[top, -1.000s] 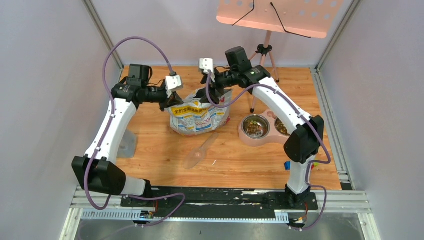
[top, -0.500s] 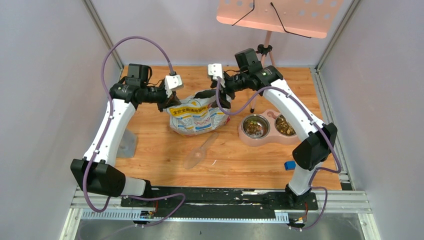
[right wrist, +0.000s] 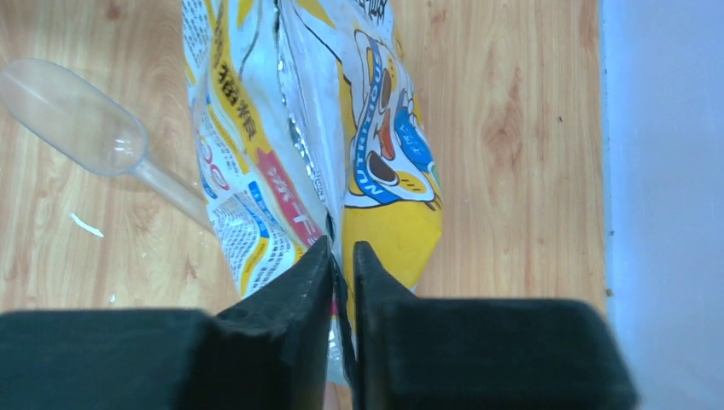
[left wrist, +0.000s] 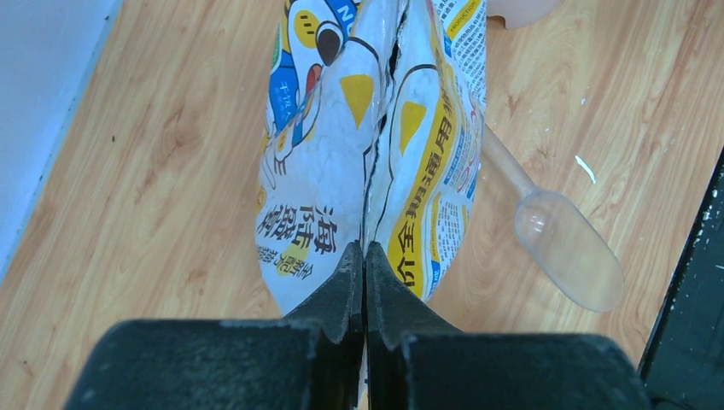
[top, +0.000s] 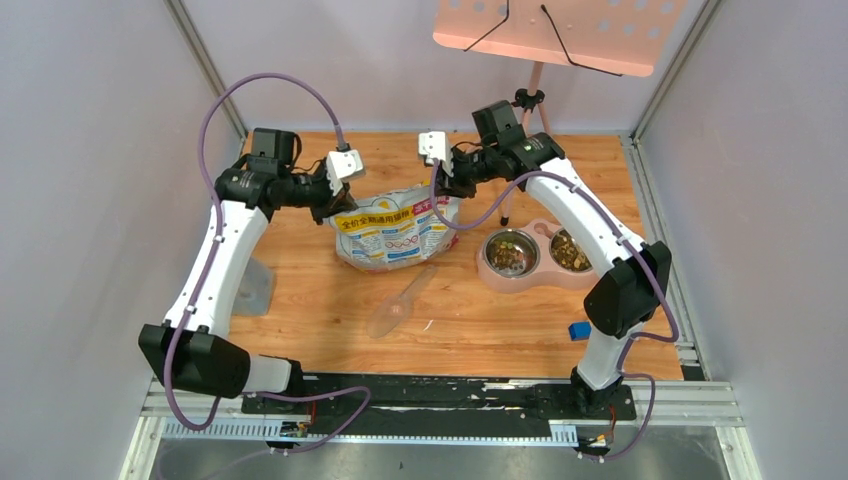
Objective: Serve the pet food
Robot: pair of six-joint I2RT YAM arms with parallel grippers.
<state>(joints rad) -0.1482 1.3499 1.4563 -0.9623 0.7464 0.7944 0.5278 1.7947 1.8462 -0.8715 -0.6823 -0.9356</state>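
Note:
The pet food shows as brown kibble in the left steel bowl [top: 508,258] and in the right bowl [top: 570,254] of a pink double feeder [top: 530,280]. The printed bag [top: 392,235] stands mid-table, its mouth stretched flat between both arms. My left gripper [top: 331,205] is shut on the bag's left top corner; in the left wrist view its jaws [left wrist: 365,249] pinch the edge of the bag [left wrist: 337,171]. My right gripper [top: 446,190] is shut on the right top corner, with the bag [right wrist: 384,179] in its jaws [right wrist: 342,249]. No kibble inside the bag is visible.
A clear plastic scoop [top: 398,304] lies on the wood in front of the bag, also seen as the scoop [left wrist: 565,249] and the scoop [right wrist: 78,116]. A small blue block [top: 578,330] sits near the right arm's base. A tripod stand [top: 528,100] is behind the feeder.
The right gripper was open at the bag's top right corner and has now closed on it. The bag's mouth, gaping before, is pulled flat between the two grippers.

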